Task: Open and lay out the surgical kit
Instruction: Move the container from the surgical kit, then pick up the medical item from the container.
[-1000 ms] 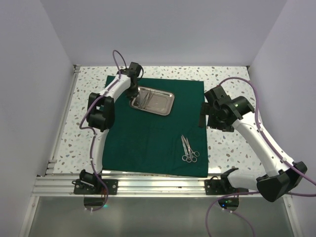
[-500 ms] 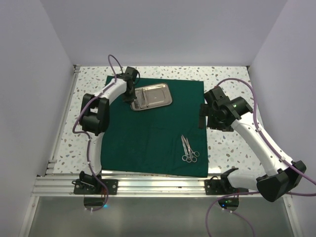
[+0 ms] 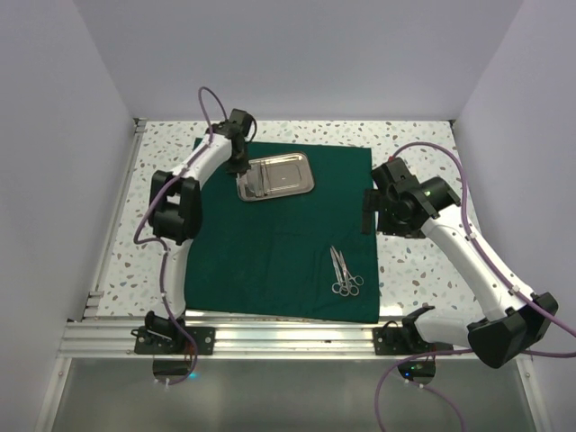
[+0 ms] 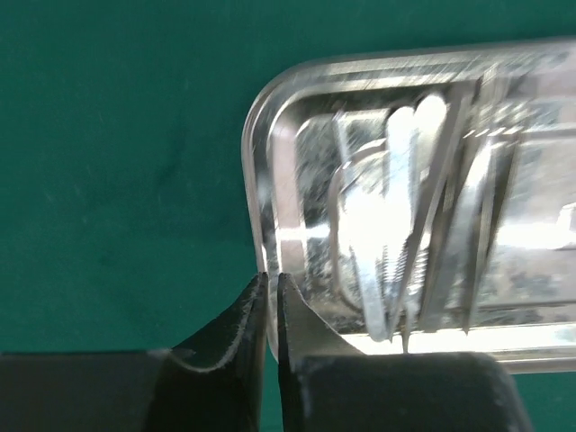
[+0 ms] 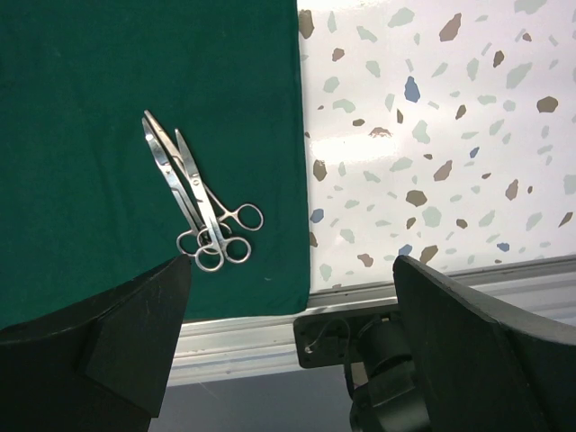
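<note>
The dark green drape [image 3: 270, 243] lies spread flat on the table. The steel tray [image 3: 279, 175] sits on its far part, with thin silver instruments [image 4: 396, 207] inside. My left gripper [image 3: 241, 166] is shut and empty just above the tray's left rim; in the left wrist view my left gripper [image 4: 270, 283] is over the rim of the tray [image 4: 270, 153]. Three ring-handled scissors [image 3: 343, 271] lie on the drape near its front right; they also show in the right wrist view [image 5: 200, 202]. My right gripper [image 3: 368, 212] is open and empty above the drape's right edge [image 5: 292, 261].
The speckled table [image 3: 414, 261] shows to the right of the drape and along its far and left sides. A metal rail [image 3: 288, 335] runs along the near edge, with the arm mounts on it. White walls enclose the table on three sides.
My left gripper has pulled the tray back and to the left and turned it nearly square to the drape. The right arm and the scissors have not moved.
</note>
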`<state>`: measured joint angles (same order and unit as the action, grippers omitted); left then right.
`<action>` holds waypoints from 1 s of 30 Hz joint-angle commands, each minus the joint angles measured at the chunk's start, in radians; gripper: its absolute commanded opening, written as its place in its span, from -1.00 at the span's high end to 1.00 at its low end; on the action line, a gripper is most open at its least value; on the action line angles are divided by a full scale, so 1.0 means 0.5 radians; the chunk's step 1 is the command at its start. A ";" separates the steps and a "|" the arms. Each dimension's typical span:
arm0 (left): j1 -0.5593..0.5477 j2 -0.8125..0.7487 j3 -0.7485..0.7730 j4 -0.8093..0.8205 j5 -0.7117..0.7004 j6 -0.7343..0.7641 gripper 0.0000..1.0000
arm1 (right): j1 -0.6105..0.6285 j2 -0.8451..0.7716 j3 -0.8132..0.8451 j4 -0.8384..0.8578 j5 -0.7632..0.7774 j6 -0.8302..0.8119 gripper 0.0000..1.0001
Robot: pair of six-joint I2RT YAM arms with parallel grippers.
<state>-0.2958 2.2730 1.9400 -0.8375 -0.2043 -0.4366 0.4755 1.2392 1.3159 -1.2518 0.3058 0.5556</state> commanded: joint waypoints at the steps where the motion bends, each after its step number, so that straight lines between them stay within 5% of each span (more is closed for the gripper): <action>1: -0.010 0.040 0.271 -0.061 -0.030 0.115 0.70 | -0.009 -0.042 -0.015 0.028 0.057 -0.031 -0.97; 4: -0.037 0.074 0.378 -0.074 -0.009 0.134 0.43 | -0.009 -0.046 -0.015 0.028 0.066 -0.022 -0.97; 14: -0.154 0.181 0.446 0.009 0.132 0.134 0.24 | -0.009 -0.070 -0.021 -0.003 0.100 0.021 -0.97; 30: -0.160 0.347 0.535 -0.006 0.114 0.118 0.35 | -0.009 -0.085 -0.021 -0.064 0.149 0.070 -0.97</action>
<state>-0.3801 2.4256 2.1715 -0.8516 -0.1490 -0.3965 0.4755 1.2148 1.3064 -1.2701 0.3511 0.5716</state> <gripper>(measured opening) 0.333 0.985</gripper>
